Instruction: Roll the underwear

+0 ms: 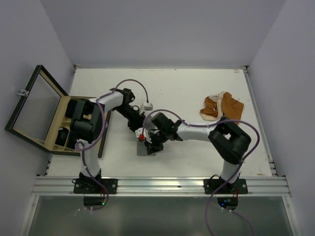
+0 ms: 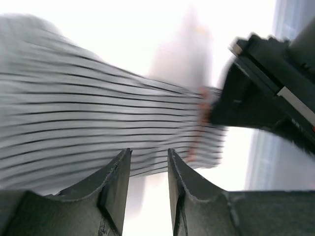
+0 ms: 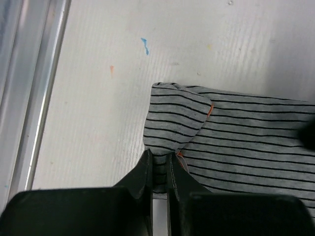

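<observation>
One striped underwear (image 3: 236, 132), right hand (image 3: 159, 160) pinching it, left hand (image 2: 149, 157) parted

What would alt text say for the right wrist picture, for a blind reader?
The right gripper pinches the near edge of the grey striped underwear, which lies on a white table, one corner folded over.

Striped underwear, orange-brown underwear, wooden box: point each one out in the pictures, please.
striped underwear (image 3: 246, 132): right wrist view, on the flat middle of the cloth.
orange-brown underwear (image 1: 222, 107): top external view, middle of the heap.
wooden box (image 1: 57, 120): top external view, on its pale left wall.
</observation>
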You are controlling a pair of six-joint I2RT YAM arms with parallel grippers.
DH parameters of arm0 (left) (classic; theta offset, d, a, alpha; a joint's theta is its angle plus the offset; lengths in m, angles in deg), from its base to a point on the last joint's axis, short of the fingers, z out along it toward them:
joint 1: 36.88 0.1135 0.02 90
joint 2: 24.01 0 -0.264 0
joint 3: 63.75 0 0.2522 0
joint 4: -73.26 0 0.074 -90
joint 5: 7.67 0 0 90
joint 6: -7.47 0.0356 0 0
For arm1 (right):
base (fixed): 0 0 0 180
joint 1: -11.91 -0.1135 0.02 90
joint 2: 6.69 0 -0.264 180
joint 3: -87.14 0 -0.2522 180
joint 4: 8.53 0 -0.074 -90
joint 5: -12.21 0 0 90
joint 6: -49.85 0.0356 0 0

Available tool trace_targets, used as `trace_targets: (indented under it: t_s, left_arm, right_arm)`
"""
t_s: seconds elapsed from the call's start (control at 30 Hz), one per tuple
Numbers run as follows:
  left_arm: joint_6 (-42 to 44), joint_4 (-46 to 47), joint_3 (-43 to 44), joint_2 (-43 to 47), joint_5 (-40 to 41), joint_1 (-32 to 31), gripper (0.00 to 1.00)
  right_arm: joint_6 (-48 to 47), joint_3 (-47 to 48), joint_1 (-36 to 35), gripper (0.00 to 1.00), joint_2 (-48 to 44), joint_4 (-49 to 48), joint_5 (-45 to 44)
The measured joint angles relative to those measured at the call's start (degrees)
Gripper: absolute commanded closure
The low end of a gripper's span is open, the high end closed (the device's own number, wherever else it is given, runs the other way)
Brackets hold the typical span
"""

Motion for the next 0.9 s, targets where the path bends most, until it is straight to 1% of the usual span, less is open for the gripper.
trace_targets:
  t_s: [0.17,0.23,0.27,0.33,0.43,0.53,0.63,0.73,0.77,0.9]
  left_arm:
    - [-4.6,15.5,-0.2,12.8,3.4,9.8,0.61]
    - [-7.2,22.4,-2.6,19.0,4.1,13.7,0.61]
    - [-8.4,26.6,-5.4,22.9,4.6,15.5,0.61]
    - [-9.9,32.0,-11.8,31.4,6.0,18.3,0.59]
    - [-10.1,38.6,-22.6,46.6,7.7,19.3,0.57]
    - [-6.6,39.8,-29.6,57.6,9.4,16.6,0.56]
    - [-1.5,40.1,-36.9,64.4,13.3,10.4,0.55]
    - [2.4,39.4,-44.4,68.0,17.6,2.0,0.54]
    - [3.2,39.3,-46.2,68.6,19.1,-0.6,0.52]
    - [4.0,39.7,-51.2,69.0,24.8,-12.0,0.5]
  right_arm:
    - [3.4,3.7,2.3,1.0,4.1,2.3,7.0]
    - [5.2,5.2,3.5,1.0,5.8,3.4,9.7]
    - [6.4,6.6,4.3,1.0,7.2,4.7,11.3]
    - [8.5,9.2,5.4,1.0,9.6,6.9,13.9]
    - [12.7,14.8,7.1,1.0,14.7,11.5,18.3]
    - [17.7,19.2,8.8,1.0,19.4,14.9,22.9]
    - [22.2,21.3,10.1,1.0,22.4,16.3,26.4]
    - [25.7,22.5,11.4,1.0,25.1,16.8,30.2]
    - [26.4,23.0,11.8,1.0,25.9,17.1,31.2]
    - [28.6,26.0,12.6,1.0,29.4,20.3,34.2]
